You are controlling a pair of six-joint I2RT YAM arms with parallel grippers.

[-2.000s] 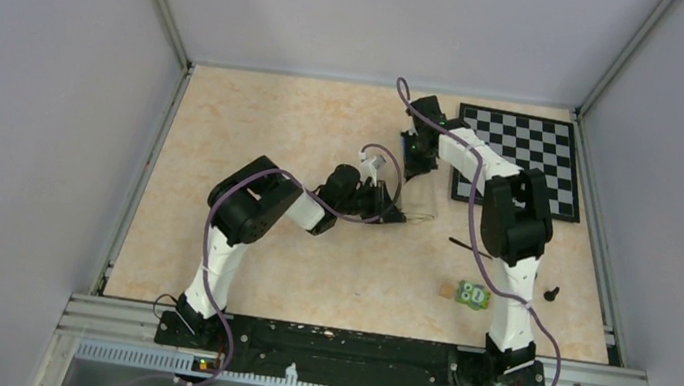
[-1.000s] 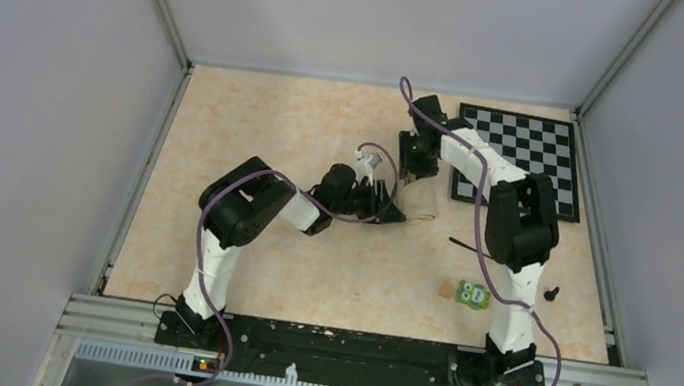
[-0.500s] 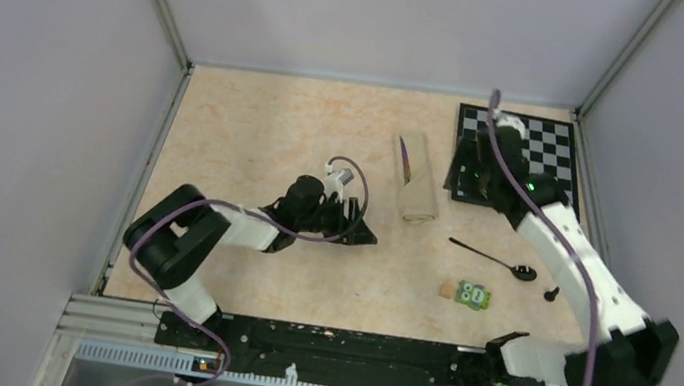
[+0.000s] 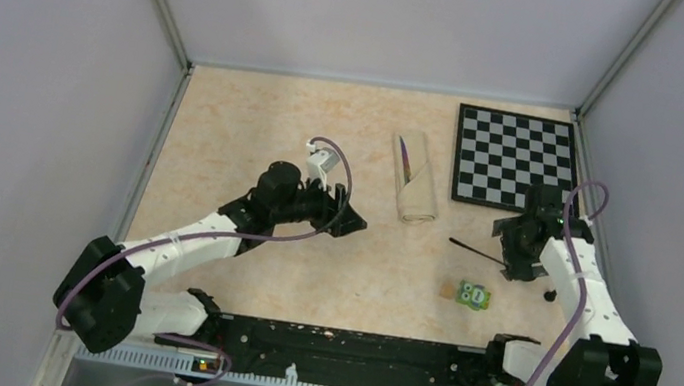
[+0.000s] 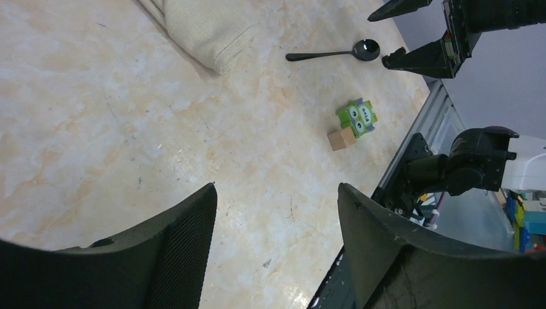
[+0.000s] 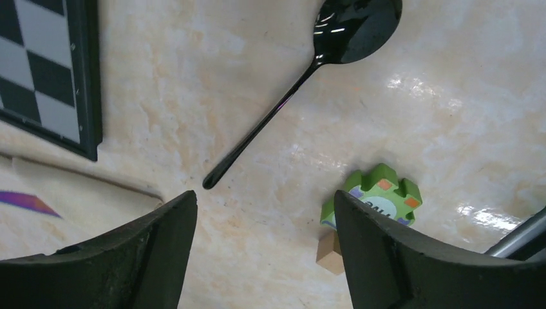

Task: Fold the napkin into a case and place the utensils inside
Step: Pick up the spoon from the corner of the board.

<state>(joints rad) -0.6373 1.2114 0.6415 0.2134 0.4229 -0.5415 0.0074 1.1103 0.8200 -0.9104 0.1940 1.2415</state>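
Across the speckled tan desk (image 4: 267, 122), we see the case (image 4: 415, 195) lying flat and alone, a narrow layered bundle of beige-cream cloth only a shade paler than the surface beneath it. It runs lengthwise away from the arms, just left of the chessboard (image 4: 515, 157) and not touching it. A sliver of a purple-blue utensil (image 4: 407, 160) shows at the far end, tucked between the layers. From the left wrist view we make out the near end as a rounded, hemmed fold with a fine weave.

A black spoon (image 4: 477, 248) lies bare on the desk, outside the case, to its right and nearer the arms. Its handle tip points toward the cloth and stops short of it. The right jaws hang over the bowl end of the spoon, spread wide and grasping nothing; in the right wrist view we see bare desk between them.

The left jaws sit left of the case and apart from it, likewise released and empty. A small green block (image 4: 476, 295) with a wooden cube (image 4: 446, 291) touching it rests near the spoon, and a tiny black knob (image 4: 551, 295) lies just left of the right forearm.
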